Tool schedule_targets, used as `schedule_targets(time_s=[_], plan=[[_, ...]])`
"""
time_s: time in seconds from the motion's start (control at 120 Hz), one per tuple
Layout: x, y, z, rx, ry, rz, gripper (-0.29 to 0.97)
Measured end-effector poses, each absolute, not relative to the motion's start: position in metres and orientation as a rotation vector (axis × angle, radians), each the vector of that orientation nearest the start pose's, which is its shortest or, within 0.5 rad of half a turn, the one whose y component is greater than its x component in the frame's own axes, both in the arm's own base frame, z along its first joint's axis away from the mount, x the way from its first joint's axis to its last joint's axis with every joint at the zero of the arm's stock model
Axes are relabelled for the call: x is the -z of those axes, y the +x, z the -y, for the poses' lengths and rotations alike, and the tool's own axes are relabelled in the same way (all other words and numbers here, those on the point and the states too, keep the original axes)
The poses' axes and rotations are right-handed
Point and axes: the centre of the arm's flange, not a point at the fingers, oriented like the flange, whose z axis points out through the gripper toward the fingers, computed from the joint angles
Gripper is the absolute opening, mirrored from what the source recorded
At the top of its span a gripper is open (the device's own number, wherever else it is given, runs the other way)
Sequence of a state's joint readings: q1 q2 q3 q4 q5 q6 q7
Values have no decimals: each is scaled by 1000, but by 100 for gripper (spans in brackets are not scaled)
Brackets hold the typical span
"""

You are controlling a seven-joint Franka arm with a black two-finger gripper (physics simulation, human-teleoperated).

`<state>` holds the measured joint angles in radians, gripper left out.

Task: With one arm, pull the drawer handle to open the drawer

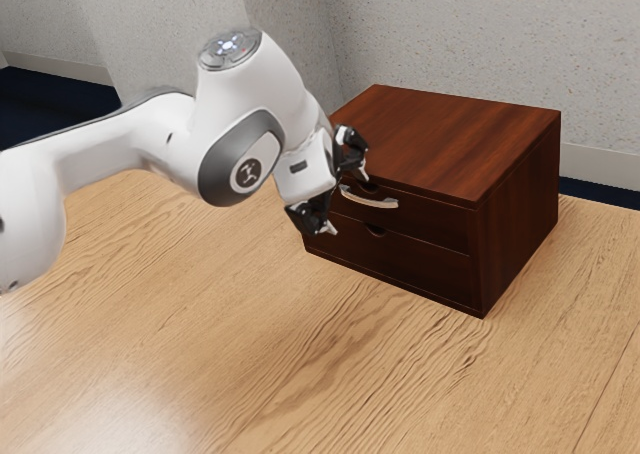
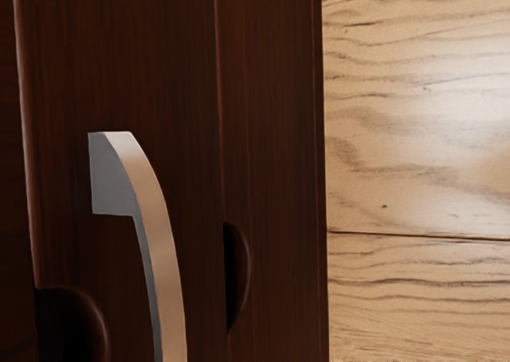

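Pincer: your pincer [image 1: 334, 184] stands wide open at the centre of the exterior view, one finger above and one below the handle's near end, with nothing gripped.
Contact: you cannot tell from either view whether a finger touches the bar.
Handle: the silver handle [image 1: 368, 200] sits on the top drawer's front, just right of the pincer; in the wrist view the same handle [image 2: 155, 242] curves up from the lower edge, close to the hand.
Grip risk: you are lined up on the handle's end, not its middle. Closing here may catch only the tip and slip off under load.
Upper drawer: the upper drawer [image 1: 430, 214] looks flush with the cabinet front, so it is not yet opened.
Pull risk: an off-centre tug could skew the drawer and bind it.
Lower drawer: the lower drawer [image 1: 410, 264] lies directly beneath, and your lower finger could snag its front.
Cabinet: the cabinet [image 1: 450, 134] rests on the wooden surface [image 1: 300, 374], so a hard jerk might drag the whole box instead.
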<state>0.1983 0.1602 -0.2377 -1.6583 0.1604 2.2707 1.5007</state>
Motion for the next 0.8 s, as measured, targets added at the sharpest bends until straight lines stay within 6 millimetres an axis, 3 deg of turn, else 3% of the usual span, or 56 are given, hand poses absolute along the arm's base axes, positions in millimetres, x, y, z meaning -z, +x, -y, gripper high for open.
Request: schedule_targets(time_s=[0.15,0.3,0.467,0.8], plan=[[-563,645,7,361,-1893,-1959,68],[-579,640,0,386,-1878,-1921,68],[-583,642,-11,424,-1879,-1873,68],[-562,624,-3,470,-1921,-1845,68]])
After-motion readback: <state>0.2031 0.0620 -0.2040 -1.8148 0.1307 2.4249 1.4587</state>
